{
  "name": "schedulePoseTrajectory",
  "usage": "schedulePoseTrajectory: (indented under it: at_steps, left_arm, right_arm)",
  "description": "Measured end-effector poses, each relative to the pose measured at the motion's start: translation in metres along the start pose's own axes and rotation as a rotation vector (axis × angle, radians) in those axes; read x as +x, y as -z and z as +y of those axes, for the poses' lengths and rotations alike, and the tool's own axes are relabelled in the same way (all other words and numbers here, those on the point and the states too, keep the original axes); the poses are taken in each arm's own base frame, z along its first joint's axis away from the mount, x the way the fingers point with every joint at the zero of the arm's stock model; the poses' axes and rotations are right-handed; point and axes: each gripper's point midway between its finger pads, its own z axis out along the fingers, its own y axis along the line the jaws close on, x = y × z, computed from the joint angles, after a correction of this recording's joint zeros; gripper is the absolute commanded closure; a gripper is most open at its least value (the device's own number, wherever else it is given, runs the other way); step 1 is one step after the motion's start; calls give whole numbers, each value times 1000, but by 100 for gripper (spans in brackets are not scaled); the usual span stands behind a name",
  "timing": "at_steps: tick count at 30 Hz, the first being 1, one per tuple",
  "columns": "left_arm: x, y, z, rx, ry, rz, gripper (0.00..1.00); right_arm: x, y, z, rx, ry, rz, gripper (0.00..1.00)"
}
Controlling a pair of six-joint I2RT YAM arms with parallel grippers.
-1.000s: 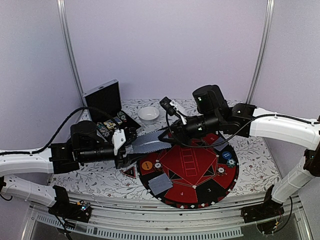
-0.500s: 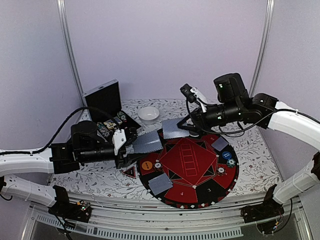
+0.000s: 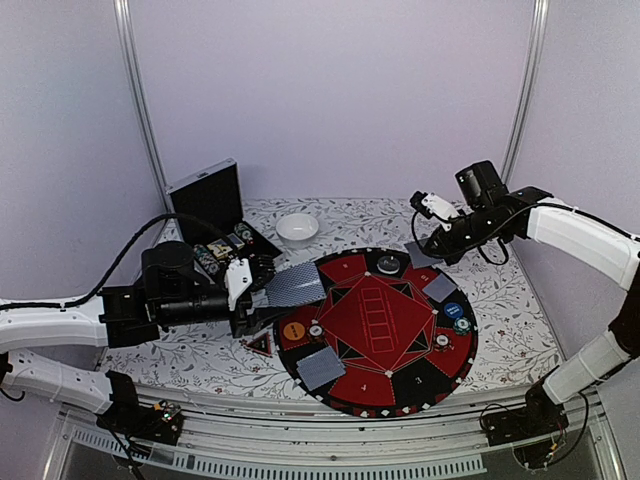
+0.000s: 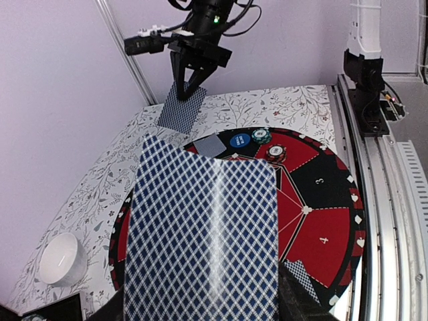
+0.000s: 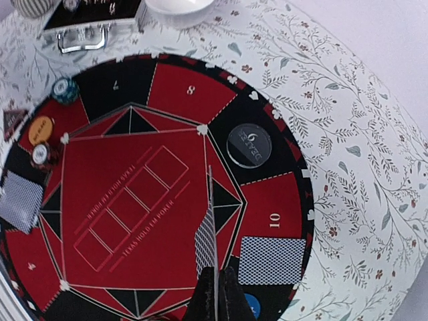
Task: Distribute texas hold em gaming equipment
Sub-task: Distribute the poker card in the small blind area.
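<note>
Top external view: a white bowl (image 3: 297, 228) and an open case (image 3: 207, 200) crowded the tabletop's (image 3: 510, 300) far-left corner, behind the left gripper (image 3: 262, 290). The round felt mat (image 3: 385, 398) filled the middle. Just beyond its far-right rim, over barer tabletop, the right gripper (image 3: 433, 249) hung, jaws pinching one card (image 4: 182, 110). The left jaws clamped the deck (image 3: 293, 287) at the mat's left rim.

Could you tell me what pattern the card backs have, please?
A blue-and-white diamond lattice, clearest on the big card in the left wrist view.
</note>
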Motion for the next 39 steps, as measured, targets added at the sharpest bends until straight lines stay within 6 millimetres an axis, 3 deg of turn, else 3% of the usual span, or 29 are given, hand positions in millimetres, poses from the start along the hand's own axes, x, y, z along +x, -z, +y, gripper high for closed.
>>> schedulePoseTrajectory:
  at_steps: [7, 12, 21, 24, 30, 39]
  left_arm:
    - [0, 0, 0, 2, 0, -1, 47]
    - [0, 0, -1, 3, 0, -2, 47]
    - [0, 0, -1, 4, 0, -2, 47]
    - [0, 0, -1, 4, 0, -2, 47]
    - [0, 0, -1, 4, 0, -2, 47]
    - [0, 0, -1, 4, 0, -2, 47]
  right_arm:
    - [51, -30, -16, -61, 223, 232, 98]
    - [90, -39, -7, -160, 304, 385, 98]
    - [131, -64, -12, -237, 321, 555, 98]
    - [133, -70, -21, -220, 325, 578, 98]
    - [119, -80, -34, -196, 345, 567, 98]
    - [117, -88, -40, -186, 354, 578, 98]
